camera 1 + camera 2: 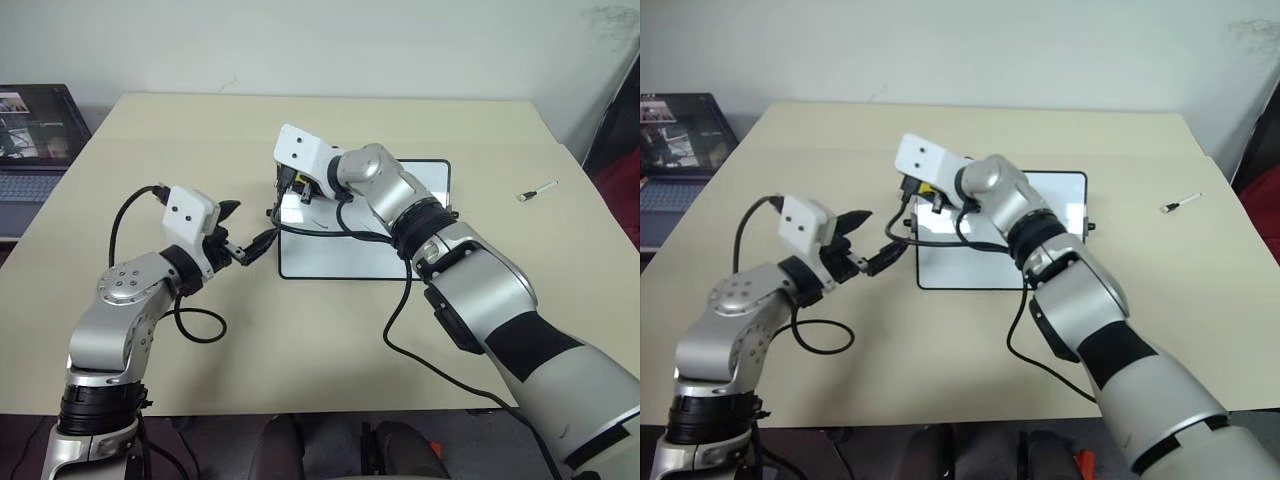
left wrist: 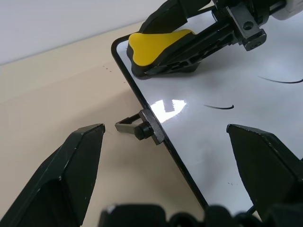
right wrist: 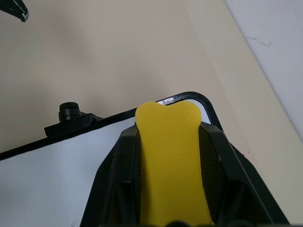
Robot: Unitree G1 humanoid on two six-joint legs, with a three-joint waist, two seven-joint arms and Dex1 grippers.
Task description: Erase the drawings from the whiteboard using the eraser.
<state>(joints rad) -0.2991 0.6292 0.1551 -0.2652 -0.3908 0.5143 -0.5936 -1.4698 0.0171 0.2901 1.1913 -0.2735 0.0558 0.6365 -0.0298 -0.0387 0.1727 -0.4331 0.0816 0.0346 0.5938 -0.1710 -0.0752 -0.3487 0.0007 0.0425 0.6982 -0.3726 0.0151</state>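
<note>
The whiteboard (image 1: 340,255) lies flat in the middle of the table. My right gripper (image 1: 290,190) is shut on the yellow eraser (image 2: 158,41), which sits over the board's far left corner (image 3: 189,97). I cannot tell whether the eraser touches the surface. Two thin black drawings (image 2: 218,107) (image 2: 281,81) curve across the white surface near that end. My left gripper (image 1: 247,228) stands open just off the board's left short side. Its fingers flank the small black knob (image 2: 142,131) and hold nothing.
A dark laptop (image 1: 35,140) sits at the table's far left. A thin white pen (image 1: 537,191) lies on the table to the right of the board. Black cables (image 1: 200,325) hang from both wrists over the tabletop.
</note>
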